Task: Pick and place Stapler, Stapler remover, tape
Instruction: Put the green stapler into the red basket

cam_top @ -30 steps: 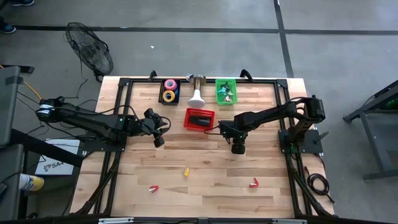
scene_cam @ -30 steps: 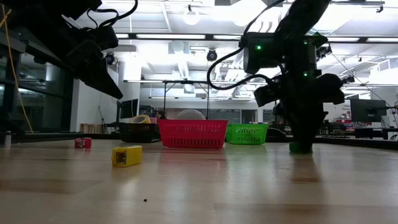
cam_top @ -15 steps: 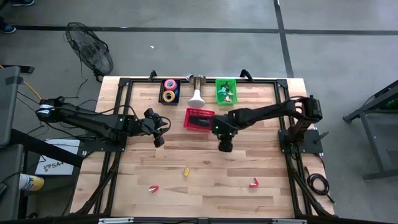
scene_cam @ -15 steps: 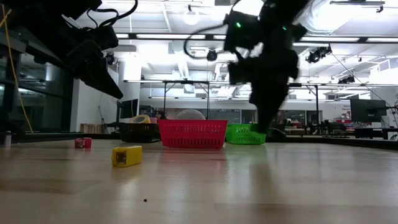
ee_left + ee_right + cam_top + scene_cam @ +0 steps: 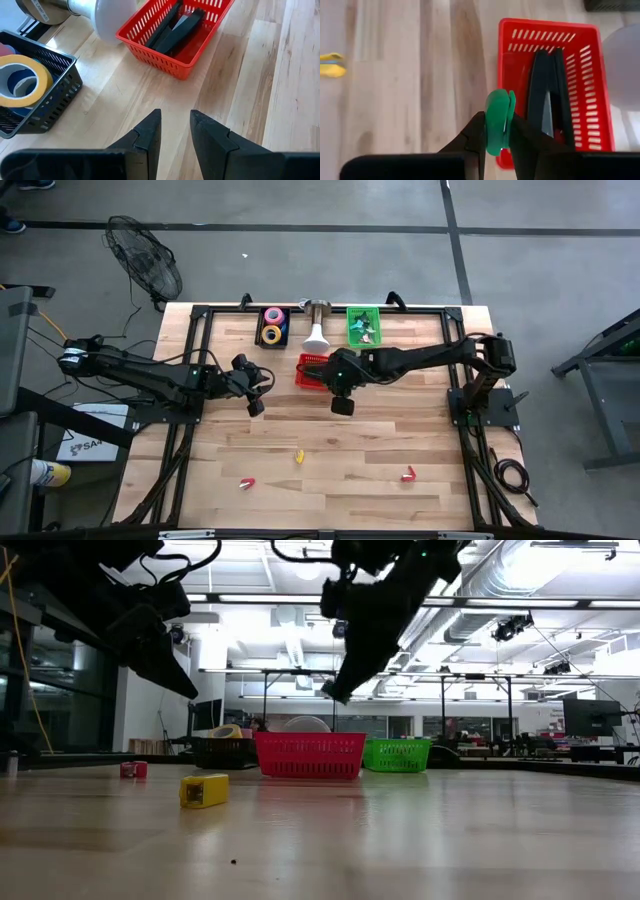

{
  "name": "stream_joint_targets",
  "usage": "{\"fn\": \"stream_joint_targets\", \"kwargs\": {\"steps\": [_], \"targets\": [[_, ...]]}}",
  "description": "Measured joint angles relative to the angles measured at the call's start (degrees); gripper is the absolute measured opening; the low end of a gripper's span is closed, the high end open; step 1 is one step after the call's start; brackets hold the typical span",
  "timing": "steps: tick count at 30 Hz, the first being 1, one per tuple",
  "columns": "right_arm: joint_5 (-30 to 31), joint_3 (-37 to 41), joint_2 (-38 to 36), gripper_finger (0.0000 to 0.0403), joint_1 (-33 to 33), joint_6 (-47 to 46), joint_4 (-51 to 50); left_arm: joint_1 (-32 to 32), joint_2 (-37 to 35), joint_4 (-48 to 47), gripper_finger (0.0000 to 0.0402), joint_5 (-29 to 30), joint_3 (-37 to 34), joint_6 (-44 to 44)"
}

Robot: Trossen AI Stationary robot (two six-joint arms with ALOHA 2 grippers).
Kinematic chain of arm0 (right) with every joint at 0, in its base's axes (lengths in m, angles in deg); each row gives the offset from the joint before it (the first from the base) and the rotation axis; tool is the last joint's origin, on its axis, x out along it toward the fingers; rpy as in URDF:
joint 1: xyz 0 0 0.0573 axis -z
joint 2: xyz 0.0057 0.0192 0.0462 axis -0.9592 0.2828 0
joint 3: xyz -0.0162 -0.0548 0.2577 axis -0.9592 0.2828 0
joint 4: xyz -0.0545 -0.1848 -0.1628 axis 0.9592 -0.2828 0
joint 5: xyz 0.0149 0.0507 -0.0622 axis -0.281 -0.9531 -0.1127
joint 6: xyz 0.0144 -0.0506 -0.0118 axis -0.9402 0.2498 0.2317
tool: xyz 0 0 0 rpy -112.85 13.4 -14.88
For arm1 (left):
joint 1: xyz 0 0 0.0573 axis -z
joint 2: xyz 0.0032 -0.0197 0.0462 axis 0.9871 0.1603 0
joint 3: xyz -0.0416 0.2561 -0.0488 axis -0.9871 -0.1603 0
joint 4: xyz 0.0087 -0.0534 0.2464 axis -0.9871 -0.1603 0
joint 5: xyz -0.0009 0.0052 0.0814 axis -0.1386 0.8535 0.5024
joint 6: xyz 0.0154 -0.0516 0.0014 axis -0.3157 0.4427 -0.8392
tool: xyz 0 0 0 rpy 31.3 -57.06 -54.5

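Observation:
My right gripper (image 5: 342, 406) hangs above the table just near of the red basket (image 5: 320, 370) and is shut on a green stapler remover (image 5: 497, 122). A black stapler (image 5: 547, 90) lies in that basket. Rolls of tape (image 5: 17, 80) sit in a black basket (image 5: 272, 326) at the far edge. A yellow stapler remover (image 5: 298, 456) and two red ones (image 5: 246, 482) (image 5: 408, 474) lie on the near half of the table. My left gripper (image 5: 256, 408) waits left of the red basket, open with nothing between its fingers (image 5: 150, 125). My right gripper pinches the green stapler remover between its two fingers, on its flat sides (image 5: 495, 135). The piece's rounded end sticks out past the fingertips. The fingers slant downward, coming from the table's right. The remover is lifted clear of the table.
A green basket (image 5: 363, 326) with small pieces stands at the far edge beside a white lamp-like object (image 5: 316, 335). A black metal frame runs along the table's sides. Bare wood lies between the baskets and the loose removers.
My right gripper has risen and travelled toward the table's left, up to the red basket, tipping from pointing straight down to a slant. The green stapler remover, on the table a second ago, has been lifted clear in its fingers.

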Motion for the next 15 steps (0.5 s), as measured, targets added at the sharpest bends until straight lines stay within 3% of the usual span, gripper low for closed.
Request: {"fn": "stream_joint_targets", "kwargs": {"steps": [9,15], "targets": [[3.5,0.1,4.7,0.0057,2.5,1.1,3.1,0.0,0.0,0.0,0.0102,-0.3,0.0,0.0],[0.2,0.1,5.9,0.0058,3.9,0.9,3.0,0.0,0.0,0.0,0.0102,-0.3,0.0,0.0]]}}
